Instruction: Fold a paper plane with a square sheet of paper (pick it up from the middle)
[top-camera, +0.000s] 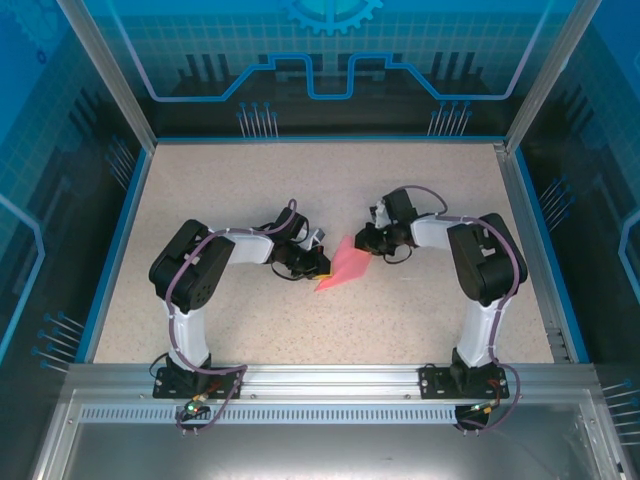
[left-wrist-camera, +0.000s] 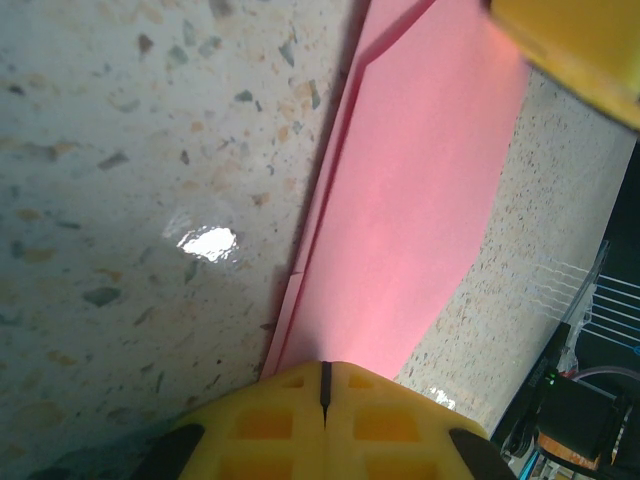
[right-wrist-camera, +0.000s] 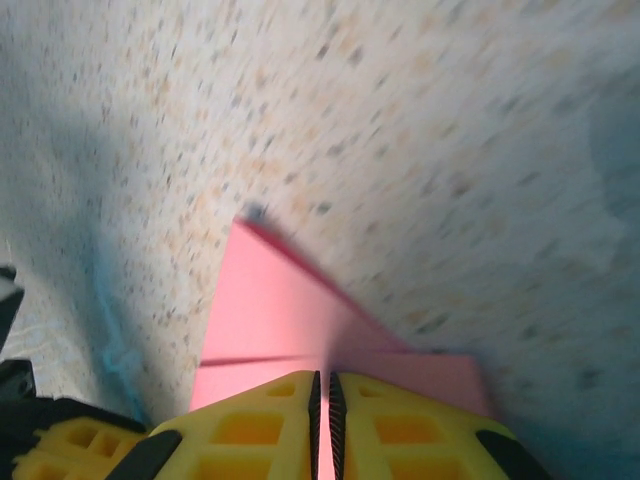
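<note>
The pink-red sheet of paper (top-camera: 345, 264) lies on the table between the two grippers, folded into a narrow pointed shape with layered edges. In the left wrist view the paper (left-wrist-camera: 420, 200) runs away from my left gripper (left-wrist-camera: 325, 375), whose yellow fingers are shut at its near end. I cannot tell whether they pinch it. My right gripper (right-wrist-camera: 322, 385) is slightly open over the paper (right-wrist-camera: 270, 310), and pink shows in the thin slit between its pads. From above, the left gripper (top-camera: 318, 264) and right gripper (top-camera: 366, 240) flank the paper.
The speckled beige tabletop (top-camera: 330, 190) is bounded by a blue rim (top-camera: 128, 230) and metal frame posts. A yellow finger (left-wrist-camera: 580, 50) of the right gripper shows at the top right of the left wrist view. Both arm bases stand on the near rail.
</note>
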